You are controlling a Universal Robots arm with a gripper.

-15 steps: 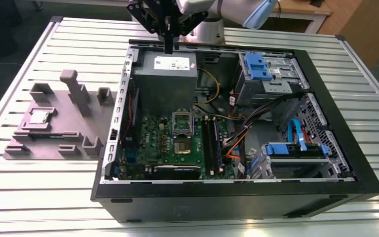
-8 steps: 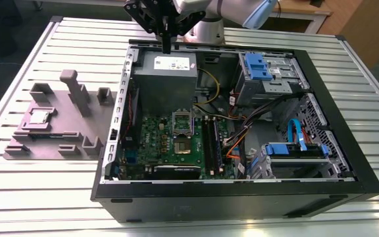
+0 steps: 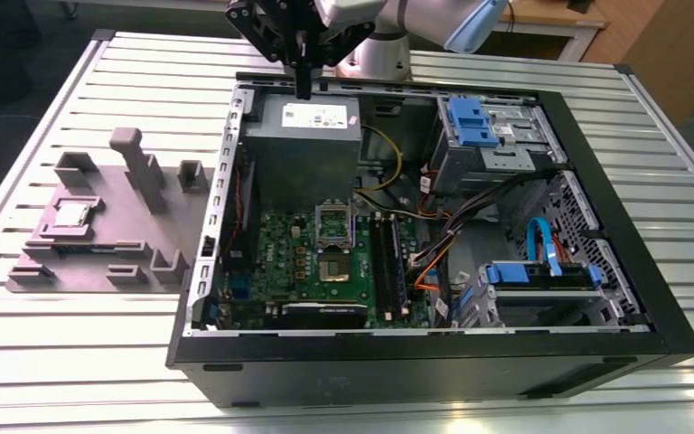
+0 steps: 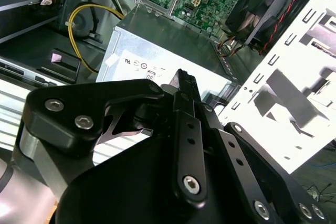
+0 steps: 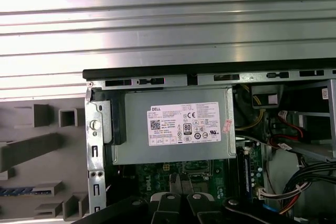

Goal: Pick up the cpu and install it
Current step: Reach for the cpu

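The cpu (image 3: 73,214), a small silvery square chip, lies in a recess of the grey-purple fixture (image 3: 94,258) on the exterior view's left, outside the computer case. My gripper (image 3: 304,89) hangs above the back wall of the open case (image 3: 444,357), over the grey power supply box (image 3: 304,136), far from the cpu. Its black fingers (image 4: 186,85) are shut together with nothing between them; in the first wrist view the gripper (image 5: 180,180) points over the power supply. The cpu socket (image 3: 332,240) sits mid-motherboard with its shiny frame tipped up.
The case lies on its side on a slatted metal table (image 3: 82,334). Inside are blue drive cages (image 3: 480,122), coloured cables (image 3: 444,226), a yellow wire (image 4: 84,14) and memory slots (image 3: 386,258). The fixture has tall posts (image 3: 136,172) near the case's wall.
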